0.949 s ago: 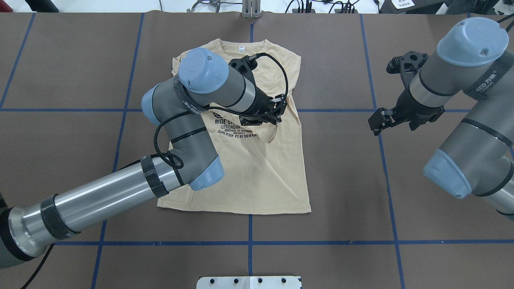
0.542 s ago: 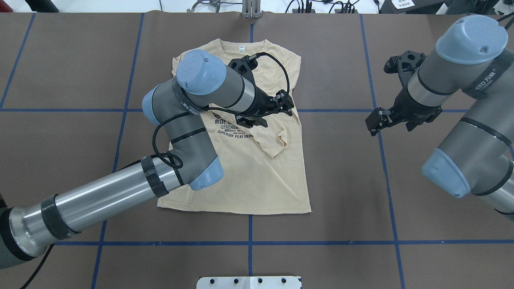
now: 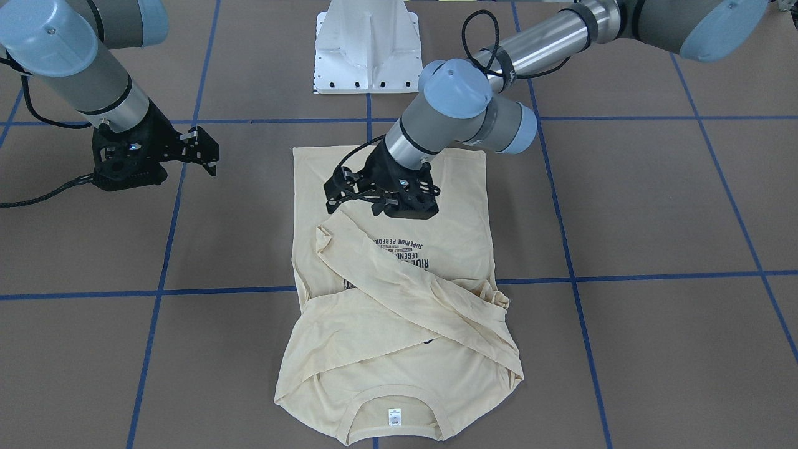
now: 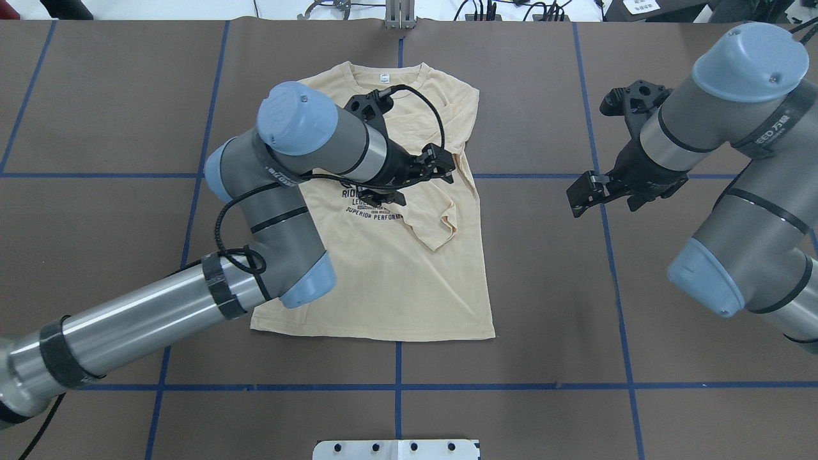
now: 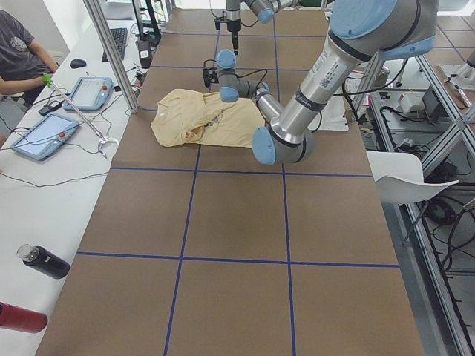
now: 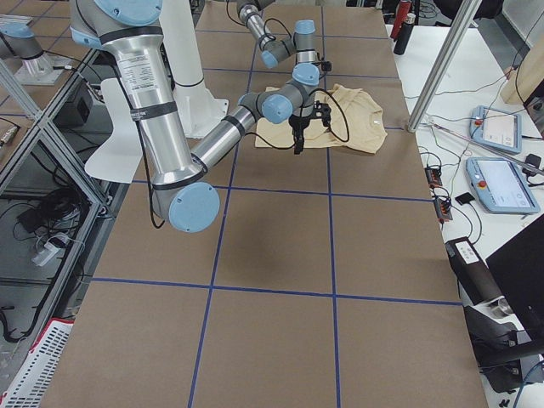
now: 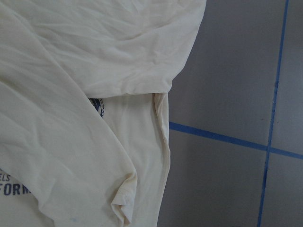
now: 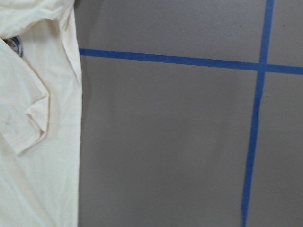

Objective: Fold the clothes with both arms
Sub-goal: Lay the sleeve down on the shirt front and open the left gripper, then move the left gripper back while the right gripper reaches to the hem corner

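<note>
Over the right side of the shirt (image 4: pixel 409 281), at the edge of its navy chest print (image 4: pixel 374 214), the left gripper (image 4: pixel 444 167) hovers with jaws parted and nothing between them, near the cuff (image 4: pixel 442 231) of a sleeve laid slantwise across the front. Well to the right, above the bare table (image 4: pixel 549 300), the right gripper (image 4: pixel 577 195) hangs spread and empty too. The shirt lies flat mid-table, collar far, hem near, among blue tape lines (image 4: pixel 511 386).

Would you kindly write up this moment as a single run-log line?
shirt: flat, sleeve laid across chest | left gripper: open, empty, over shirt's chest | right gripper: open, empty, beside shirt
</note>
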Controlling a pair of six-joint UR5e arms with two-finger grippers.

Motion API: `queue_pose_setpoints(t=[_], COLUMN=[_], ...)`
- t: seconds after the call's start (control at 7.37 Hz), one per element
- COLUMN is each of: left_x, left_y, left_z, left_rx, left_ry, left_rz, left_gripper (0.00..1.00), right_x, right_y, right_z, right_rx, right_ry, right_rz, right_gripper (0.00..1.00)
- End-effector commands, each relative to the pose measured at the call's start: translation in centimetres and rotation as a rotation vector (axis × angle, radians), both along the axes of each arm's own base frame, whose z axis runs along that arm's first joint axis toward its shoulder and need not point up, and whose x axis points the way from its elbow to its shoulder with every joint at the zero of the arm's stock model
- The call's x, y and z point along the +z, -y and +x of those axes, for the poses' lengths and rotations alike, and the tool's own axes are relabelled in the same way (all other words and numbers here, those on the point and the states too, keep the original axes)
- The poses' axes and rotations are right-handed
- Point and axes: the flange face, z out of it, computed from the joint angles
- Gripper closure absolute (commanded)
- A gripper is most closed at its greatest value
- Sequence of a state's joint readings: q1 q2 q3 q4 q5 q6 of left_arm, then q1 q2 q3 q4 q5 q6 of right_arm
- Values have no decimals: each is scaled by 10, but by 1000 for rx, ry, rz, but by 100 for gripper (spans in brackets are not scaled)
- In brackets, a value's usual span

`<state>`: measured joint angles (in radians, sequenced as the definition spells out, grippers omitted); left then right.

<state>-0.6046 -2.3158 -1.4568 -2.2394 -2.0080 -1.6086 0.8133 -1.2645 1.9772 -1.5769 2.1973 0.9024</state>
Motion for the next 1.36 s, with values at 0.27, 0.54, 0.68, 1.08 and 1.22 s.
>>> queue_pose_setpoints(t=[0.27,0.54,0.68,1.08,1.22], left_x=[37,38,38,40,40], left_y=[-58,-73,-75,-79,-80], left_z=[-104,-131,-135,-132,-131], left_rx=[-9,-51,-53,-60,-58], left_ry=[109,100,98,104,107], left_rz=[-16,23,25,31,27], left_gripper=[1,1,1,1,1], right_x=[-19,-18,-6,-4,2], right_y=[-103,-160,-161,-147,-146], right_z=[-117,-171,-181,-173,-176], right_rx=[82,58,56,82,80], right_ry=[61,28,0,-9,-22], right_rz=[-48,-30,-33,-35,-36], right_gripper=[0,0,0,0,0])
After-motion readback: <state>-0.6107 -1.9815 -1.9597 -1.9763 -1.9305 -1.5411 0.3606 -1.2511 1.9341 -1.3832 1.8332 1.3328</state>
